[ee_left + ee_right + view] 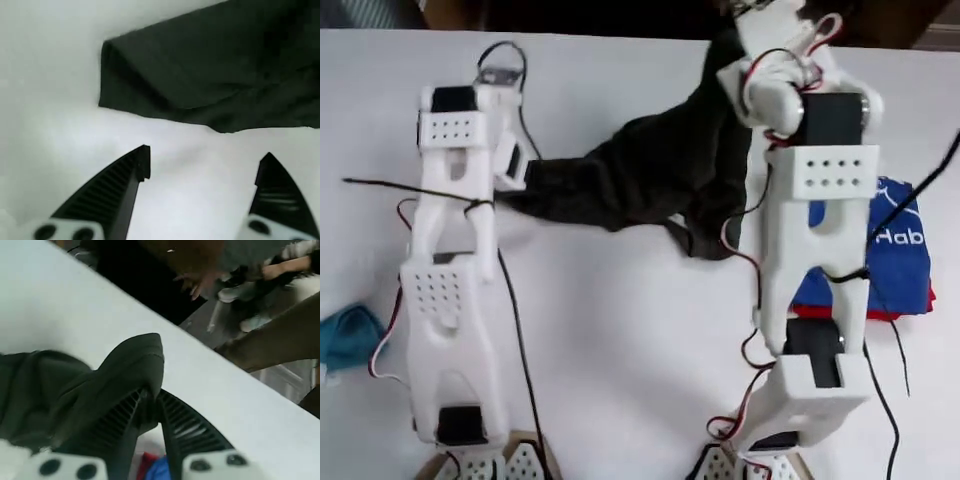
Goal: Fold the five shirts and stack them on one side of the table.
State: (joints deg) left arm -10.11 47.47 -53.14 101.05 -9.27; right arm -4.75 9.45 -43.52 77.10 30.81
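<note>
White tabletop (620, 380) carries everything, and both arms are mounted at its near edge; nearest on the right side, partly under the right arm, lies a folded blue fabric shirt with white lettering (905, 250) on top of a folded red fabric shirt (820, 300), which I take for the start of the stack on that side; a bunched teal cloth (350, 335) sits at the left edge, well apart from both grippers, probably waiting its turn.

Farther in, the crumpled dark olive-black fabric shirt (650, 170) lies between the two arms; its long axis runs slantwise, from a squared end beside the left arm across and away toward the far right, with a short flap trailing back toward the near side around its middle.

Left gripper (206, 155) hovers just short of that squared end, jaws spread wide with bare table between them and nothing held; it seems placed there to take this end once the cloth is stretched.

Farthest off, near the far edge of the table, the right gripper (154, 395) has its jaws pinched tight on a raised fold of the dark shirt, lifting that end off the surface; the grip looks meant to pull the garment out along its length so it can be flattened for folding.
</note>
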